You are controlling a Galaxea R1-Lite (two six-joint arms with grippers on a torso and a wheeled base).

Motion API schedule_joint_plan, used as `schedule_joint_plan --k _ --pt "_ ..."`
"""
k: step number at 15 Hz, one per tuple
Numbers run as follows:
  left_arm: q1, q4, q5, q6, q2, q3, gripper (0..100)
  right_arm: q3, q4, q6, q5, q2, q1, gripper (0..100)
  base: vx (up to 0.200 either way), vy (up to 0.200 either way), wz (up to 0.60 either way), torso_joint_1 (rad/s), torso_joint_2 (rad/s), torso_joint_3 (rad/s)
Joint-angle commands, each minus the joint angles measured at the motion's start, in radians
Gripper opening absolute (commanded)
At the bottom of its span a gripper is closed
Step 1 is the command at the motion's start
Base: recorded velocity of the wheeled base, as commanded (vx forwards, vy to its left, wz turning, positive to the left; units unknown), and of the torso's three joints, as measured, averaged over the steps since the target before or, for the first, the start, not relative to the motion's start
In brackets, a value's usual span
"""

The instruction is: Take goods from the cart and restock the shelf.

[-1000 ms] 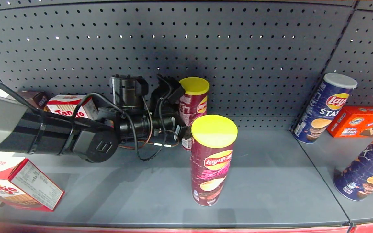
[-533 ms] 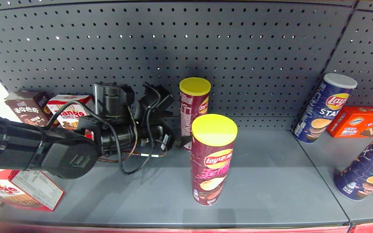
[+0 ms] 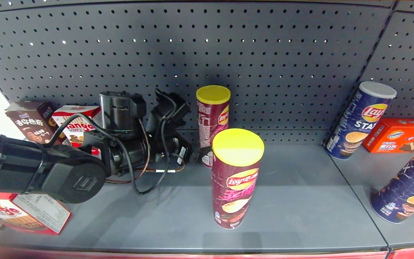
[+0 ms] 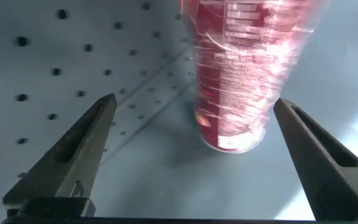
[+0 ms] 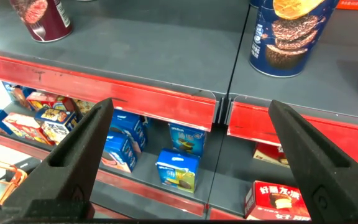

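Observation:
Two maroon chip cans with yellow lids stand upright on the grey shelf (image 3: 300, 201). The rear can (image 3: 213, 115) is near the pegboard and the front can (image 3: 235, 176) is closer to the shelf edge. My left gripper (image 3: 197, 155) hovers low beside the rear can's base, on its left, and is open. In the left wrist view the rear can (image 4: 247, 68) stands just beyond the spread fingers (image 4: 79, 149), its side against the tip of the right-hand one. My right gripper (image 5: 190, 104) is open and holds nothing in front of the red shelf edge (image 5: 135, 93), below the front can (image 5: 42, 18).
Wafer boxes (image 3: 31, 212) (image 3: 77, 120) and a brown box (image 3: 27, 120) crowd the shelf's left. Blue chip cans (image 3: 359, 120) (image 3: 408, 187) and an orange box (image 3: 401, 135) fill the bay to the right. Lower shelves hold boxed goods (image 5: 179, 168).
My left gripper, which sat around the rear can a second ago, has pulled back to the left but still touches it with one finger. The can stays upright on the shelf.

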Motion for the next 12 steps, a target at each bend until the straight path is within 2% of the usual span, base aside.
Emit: schedule_joint_plan --k 1,8,12 --pt "0.005 -0.004 0.019 0.001 0.025 -0.019 100 0.000 0.000 0.000 0.000 0.001 0.001 100 0.000 0.000 0.00 0.000 0.00 0.000" --pt "0.038 -0.007 0.040 0.009 0.024 -0.019 100 0.000 0.000 0.000 0.000 0.001 0.001 100 0.000 0.000 0.00 0.000 0.00 0.000" --pt "0.065 -0.007 0.090 0.009 0.022 -0.016 100 0.000 0.000 0.000 0.000 0.001 0.001 100 0.000 0.000 0.00 0.000 0.00 0.000"
